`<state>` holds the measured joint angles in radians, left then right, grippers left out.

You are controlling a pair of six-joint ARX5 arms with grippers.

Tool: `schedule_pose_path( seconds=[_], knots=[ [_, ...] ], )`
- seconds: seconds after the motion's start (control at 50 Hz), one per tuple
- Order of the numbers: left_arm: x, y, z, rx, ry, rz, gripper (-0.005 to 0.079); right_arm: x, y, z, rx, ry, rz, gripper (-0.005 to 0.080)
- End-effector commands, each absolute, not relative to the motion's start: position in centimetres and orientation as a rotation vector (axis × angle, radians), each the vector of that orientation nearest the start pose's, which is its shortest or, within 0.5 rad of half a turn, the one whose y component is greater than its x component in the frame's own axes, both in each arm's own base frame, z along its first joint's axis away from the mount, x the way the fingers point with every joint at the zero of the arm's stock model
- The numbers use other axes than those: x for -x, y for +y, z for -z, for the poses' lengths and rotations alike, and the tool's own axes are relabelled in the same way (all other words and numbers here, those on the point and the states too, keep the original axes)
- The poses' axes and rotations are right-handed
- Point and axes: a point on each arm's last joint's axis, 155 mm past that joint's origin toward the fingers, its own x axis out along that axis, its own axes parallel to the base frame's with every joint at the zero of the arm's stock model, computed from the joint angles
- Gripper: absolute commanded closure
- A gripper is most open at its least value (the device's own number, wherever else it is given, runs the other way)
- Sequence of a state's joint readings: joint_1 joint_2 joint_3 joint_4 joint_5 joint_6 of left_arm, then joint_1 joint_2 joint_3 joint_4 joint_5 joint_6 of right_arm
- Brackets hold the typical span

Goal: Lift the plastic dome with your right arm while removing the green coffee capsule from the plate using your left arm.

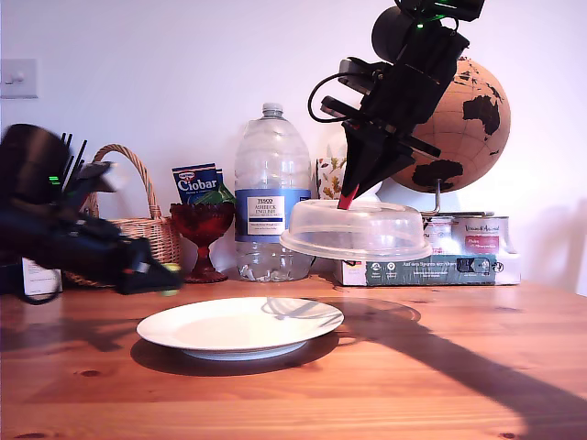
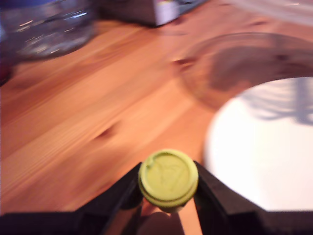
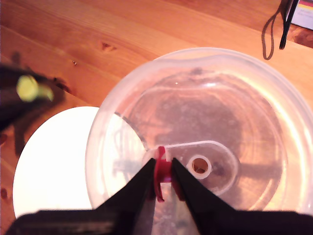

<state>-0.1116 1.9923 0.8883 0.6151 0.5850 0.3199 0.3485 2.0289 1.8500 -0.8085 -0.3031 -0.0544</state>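
Observation:
The clear plastic dome (image 1: 358,229) hangs tilted in the air above the table, to the exterior view's right of the white plate (image 1: 240,325). My second gripper (image 1: 348,197) is shut on its red tab handle (image 3: 161,172). My first gripper (image 1: 158,272), blurred at the exterior view's left, is shut on the green coffee capsule (image 2: 168,177), held above the wood just off the plate's rim (image 2: 215,147). The plate is bare. From above, the dome (image 3: 210,142) overlaps one side of the plate (image 3: 54,161), and the capsule (image 3: 28,88) shows as a yellow-green blur.
Along the wall stand a wicker basket (image 1: 147,229), a red glass goblet (image 1: 202,234), a large water bottle (image 1: 271,197), boxes (image 1: 431,266) and a cork globe (image 1: 468,128). A thin dark strap hangs by the boxes.

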Motion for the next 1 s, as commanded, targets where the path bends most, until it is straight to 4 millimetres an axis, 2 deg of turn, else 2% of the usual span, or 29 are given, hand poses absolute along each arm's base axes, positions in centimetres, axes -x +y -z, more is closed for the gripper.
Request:
schedule_pose_path(
  seconds=[0.0, 0.1, 0.26, 0.6, 0.72, 0.78, 0.9, 0.98],
  knots=[
    [-47.9, -14.6, -5.7, -0.180, 0.354, 0.726, 0.0511, -47.2, 23.4, -17.4, 0.078, 0.937, -0.639, 0.0765],
    [-48.1, -12.8, -4.9, -0.168, 0.396, 0.683, 0.0511, -47.0, 23.6, -17.4, 0.080, 0.937, -0.644, 0.0765],
    [-47.8, -11.2, -3.7, -0.145, 0.456, 0.656, 0.0511, -46.8, 24.2, -17.4, 0.085, 0.937, -0.655, 0.0765],
    [-46.8, -9.5, -1.2, -0.125, 0.584, 0.599, 0.0510, -46.1, 25.4, -17.4, 0.096, 0.939, -0.680, 0.0765],
    [-46.7, -9.4, -1.0, -0.121, 0.598, 0.596, 0.0505, -45.7, 26.1, -17.4, 0.103, 0.939, -0.694, 0.0765],
    [-46.7, -9.4, -1.0, -0.122, 0.597, 0.597, 0.0457, -45.5, 26.5, -17.4, 0.106, 0.940, -0.702, 0.0765],
    [-46.7, -9.4, -1.0, -0.122, 0.595, 0.597, 0.0298, -44.8, 27.5, -17.4, 0.115, 0.941, -0.722, 0.0765],
    [-46.7, -9.4, -1.0, -0.122, 0.595, 0.597, 0.0284, -44.5, 28.0, -17.4, 0.121, 0.941, -0.733, 0.0765]
  ],
)
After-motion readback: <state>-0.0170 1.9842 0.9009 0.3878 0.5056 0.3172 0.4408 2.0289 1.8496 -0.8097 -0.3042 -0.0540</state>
